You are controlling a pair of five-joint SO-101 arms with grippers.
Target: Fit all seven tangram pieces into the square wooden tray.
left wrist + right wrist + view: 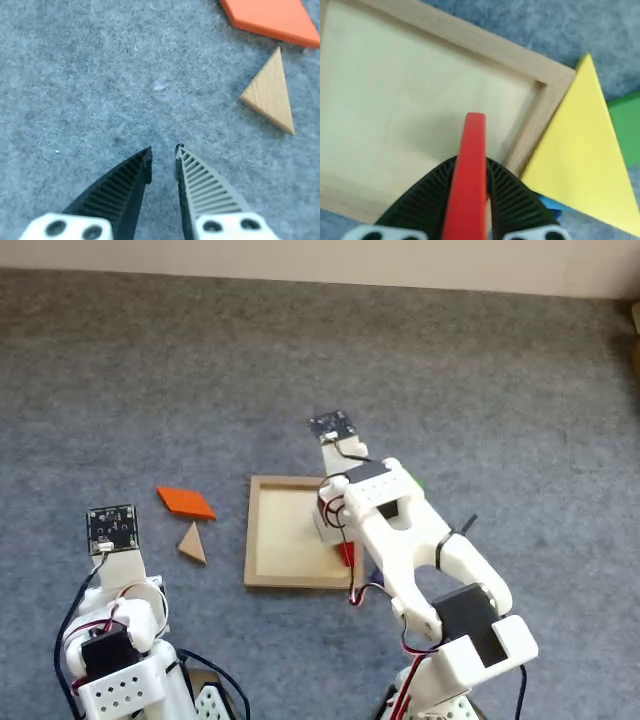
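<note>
Over tray (485,50), right gripper (470,167) clamps one red piece (474,135); left gripper (163,152) apart, beside orange piece (270,17), wooden triangle (270,95).

a robot test bench, in a lab or a hobby room; which of the two cannot be told. the table (150,360) is covered in grey felt-like cloth, with a pale strip (300,255) running behind it. the left arm (120,670) and right arm (420,550), small and of white plastic, carry bare wires (68,625) and open circuit boards (112,528). the work is a toy: a wooden tray (262,540), coloured pieces (186,502), and a red piece (475,130) pinched in the right gripper (470,165).
</note>
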